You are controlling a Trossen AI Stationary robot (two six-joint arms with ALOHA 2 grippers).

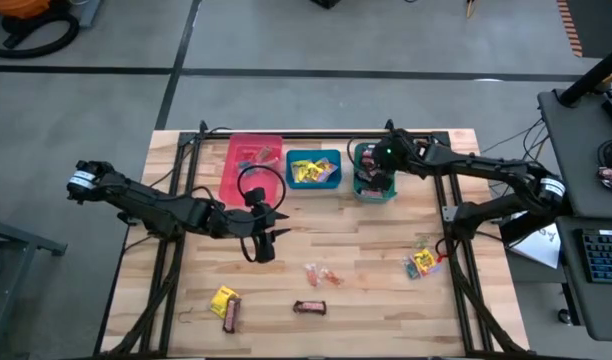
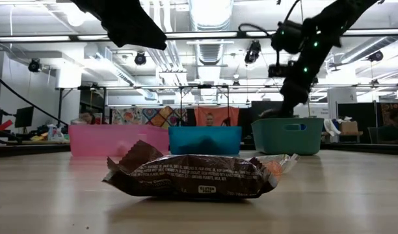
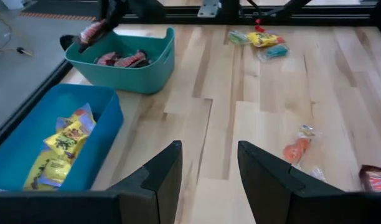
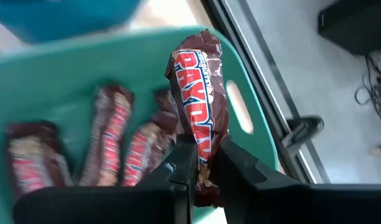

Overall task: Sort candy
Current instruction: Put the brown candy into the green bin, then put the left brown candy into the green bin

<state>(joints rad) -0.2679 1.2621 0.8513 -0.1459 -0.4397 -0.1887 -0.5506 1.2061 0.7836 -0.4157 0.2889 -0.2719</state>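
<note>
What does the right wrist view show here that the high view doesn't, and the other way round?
Only the right wrist view: the right gripper shut on a brown-red bar, with more bars lying in the bin. Only the high view: the left gripper open above the table, the pink bin, the blue bin and loose candy. Both: the teal bin.

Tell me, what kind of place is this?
Probably a robotics lab or workshop. Two robot arms work at a wooden table on a bare concrete floor, a desk with a keyboard stands beside it, and the low view shows exposed ceiling ducts and strip lights.
</note>
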